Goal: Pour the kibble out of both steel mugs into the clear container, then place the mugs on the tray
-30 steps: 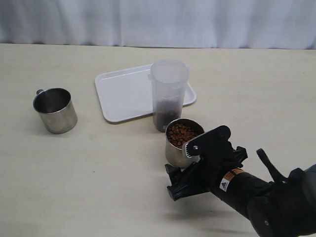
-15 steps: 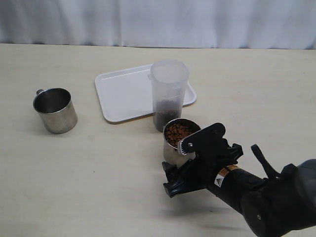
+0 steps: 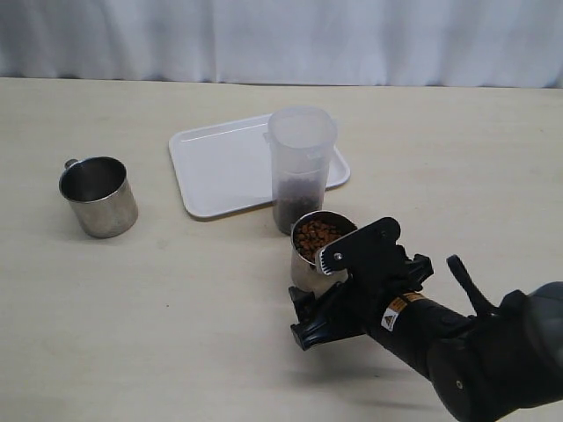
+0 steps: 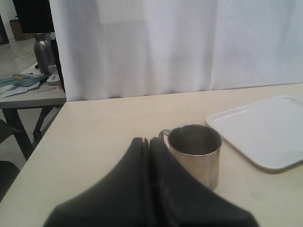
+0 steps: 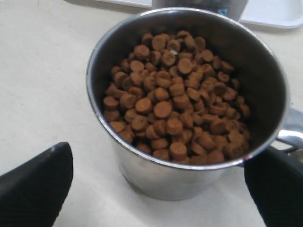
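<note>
The right pincer (image 5: pixel 156 187) stands wide, its tips flanking the steel mug (image 3: pixel 308 264) at lower centre of the exterior frame, not gripping. Partly filled with kibble (image 5: pixel 175 109), the mug sits just beside the clear container (image 3: pixel 301 158). A skewed close on slick steel could shove it, toppling the container or scattering pellets. The left pincer (image 4: pixel 149 156) is pressed together, empty, near the other mug (image 3: pixel 98 196) at left. Pale smooth tabletop (image 3: pixel 176 308), white curtain (image 3: pixel 281 35) behind, tray (image 3: pixel 220 167) upper centre.

Steel mug (image 3: pixel 304 266) of kibble (image 3: pixel 318 236) upright beside clear container (image 3: pixel 301 167), which perhaps touches the tray (image 3: pixel 220 167); empty mug (image 3: pixel 99 199) apart
</note>
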You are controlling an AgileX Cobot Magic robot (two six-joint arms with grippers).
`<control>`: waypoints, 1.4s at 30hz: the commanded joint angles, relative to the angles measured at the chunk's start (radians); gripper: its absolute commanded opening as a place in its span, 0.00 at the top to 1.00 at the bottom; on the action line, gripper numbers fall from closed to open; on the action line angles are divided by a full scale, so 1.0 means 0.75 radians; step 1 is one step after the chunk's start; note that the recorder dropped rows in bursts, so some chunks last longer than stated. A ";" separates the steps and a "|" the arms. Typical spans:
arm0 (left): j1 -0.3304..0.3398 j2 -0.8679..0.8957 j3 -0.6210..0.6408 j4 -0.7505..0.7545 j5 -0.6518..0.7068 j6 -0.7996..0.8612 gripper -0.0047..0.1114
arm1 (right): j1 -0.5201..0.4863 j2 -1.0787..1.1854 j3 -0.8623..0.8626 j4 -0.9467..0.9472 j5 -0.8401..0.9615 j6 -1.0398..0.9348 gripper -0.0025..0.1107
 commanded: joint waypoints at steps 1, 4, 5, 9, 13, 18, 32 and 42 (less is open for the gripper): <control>-0.003 -0.004 0.005 0.001 -0.009 -0.001 0.96 | -0.006 0.007 -0.008 0.061 -0.034 -0.019 0.28; -0.003 -0.004 0.005 0.001 -0.009 -0.001 0.96 | -0.006 0.015 -0.008 0.061 -0.052 -0.025 0.28; -0.003 -0.004 0.005 0.001 -0.009 -0.001 0.96 | -0.006 0.015 -0.008 0.067 -0.055 -0.025 0.28; -0.003 -0.004 0.005 0.001 -0.009 -0.001 0.96 | -0.006 0.015 -0.008 0.122 -0.060 -0.025 0.28; -0.003 -0.004 0.005 0.001 -0.009 -0.001 0.96 | -0.006 0.016 -0.008 0.116 -0.069 -0.035 0.27; -0.003 -0.004 0.005 0.001 -0.009 -0.001 0.96 | -0.006 0.027 -0.025 0.116 -0.074 -0.061 0.22; -0.003 -0.004 0.005 0.001 -0.005 -0.001 0.96 | -0.006 0.073 -0.093 0.132 -0.061 -0.180 0.22; -0.003 -0.004 0.005 0.001 -0.005 -0.001 0.96 | -0.006 0.080 -0.119 0.135 -0.012 -0.223 0.22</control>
